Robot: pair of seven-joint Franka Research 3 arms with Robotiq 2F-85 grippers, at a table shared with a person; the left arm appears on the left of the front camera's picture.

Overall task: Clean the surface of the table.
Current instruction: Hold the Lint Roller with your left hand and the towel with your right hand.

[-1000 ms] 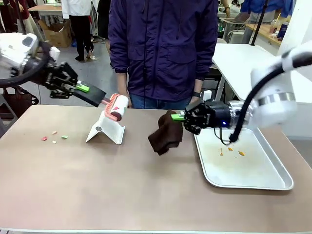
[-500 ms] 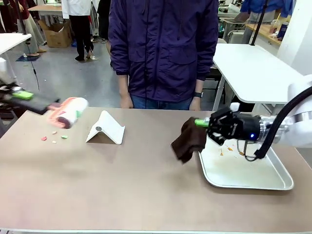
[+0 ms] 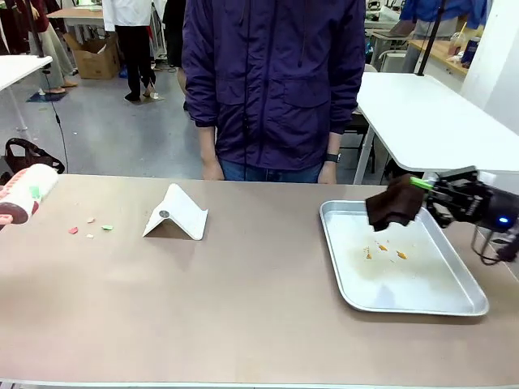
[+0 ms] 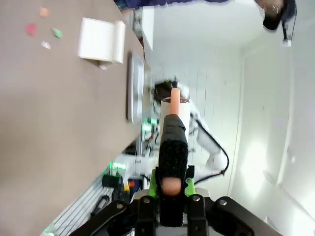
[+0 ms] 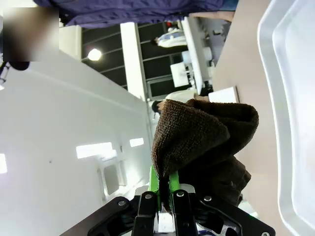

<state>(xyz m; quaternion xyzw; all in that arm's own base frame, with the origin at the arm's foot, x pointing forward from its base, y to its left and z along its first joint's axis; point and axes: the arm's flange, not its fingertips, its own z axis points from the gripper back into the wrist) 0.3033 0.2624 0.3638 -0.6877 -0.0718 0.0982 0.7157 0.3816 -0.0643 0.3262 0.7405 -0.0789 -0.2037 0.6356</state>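
Observation:
The taupe-brown table (image 3: 243, 292) carries a few small pink and green crumbs (image 3: 89, 227) near its left end. A lint roller (image 3: 24, 193) with a pink-and-white head hangs at the far left edge. In the left wrist view my left gripper (image 4: 170, 189) is shut on the lint roller's black handle (image 4: 172, 147), with the crumbs (image 4: 45, 30) far off. My right gripper (image 3: 423, 186) is shut on a dark brown cloth (image 3: 395, 203), held above the back of the silver tray (image 3: 470, 304). The cloth (image 5: 197, 137) bunches over the right gripper (image 5: 165, 189).
A white folded stand (image 3: 177, 212) sits left of centre on the table. The tray holds orange crumbs (image 3: 383, 250) and smears. A person in a purple jacket (image 3: 272, 81) stands at the far edge. A white-topped table (image 3: 422, 113) stands behind at the right.
The left arm swung the lint roller from the white stand out to the table's far left edge. The right gripper carried the brown cloth rightwards from mid-table to above the tray.

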